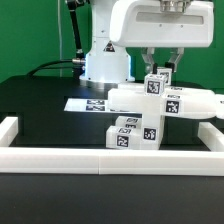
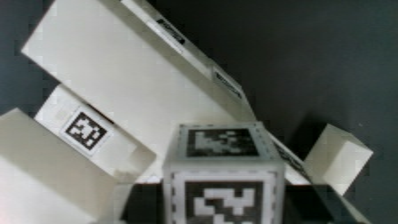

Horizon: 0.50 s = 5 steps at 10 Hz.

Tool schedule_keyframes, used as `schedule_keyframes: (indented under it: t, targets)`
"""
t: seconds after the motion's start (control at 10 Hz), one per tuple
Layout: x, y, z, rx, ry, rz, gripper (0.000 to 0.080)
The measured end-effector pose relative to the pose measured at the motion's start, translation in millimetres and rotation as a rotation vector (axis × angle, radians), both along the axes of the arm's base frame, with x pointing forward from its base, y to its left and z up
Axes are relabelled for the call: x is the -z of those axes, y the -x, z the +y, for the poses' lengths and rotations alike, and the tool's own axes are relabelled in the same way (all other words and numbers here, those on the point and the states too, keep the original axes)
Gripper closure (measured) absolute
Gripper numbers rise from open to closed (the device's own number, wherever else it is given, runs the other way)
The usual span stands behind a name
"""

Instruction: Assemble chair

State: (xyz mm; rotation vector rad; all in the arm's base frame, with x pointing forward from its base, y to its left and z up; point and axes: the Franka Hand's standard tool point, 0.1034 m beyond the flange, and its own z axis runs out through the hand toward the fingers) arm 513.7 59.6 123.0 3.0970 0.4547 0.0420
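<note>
Fingers (image 2: 329,165) clamp a tagged leg block (image 2: 222,165); the seat (image 1: 160,98) carries some parts, the rest of the chair not yet assembled.

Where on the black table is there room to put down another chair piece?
The black table is bare on the exterior view's left, between the low white border wall and the marker board. The exterior view's right is crowded: chair parts cluster there, and the gripper is shut on a tagged block.
</note>
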Motion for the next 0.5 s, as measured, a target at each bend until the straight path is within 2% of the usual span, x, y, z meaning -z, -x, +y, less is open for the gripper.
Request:
schedule_keyframes:
  t: [0.5]
  targets:
    - [0.3,0.1,0.1,0.360,-0.010,-0.002,0.0512]
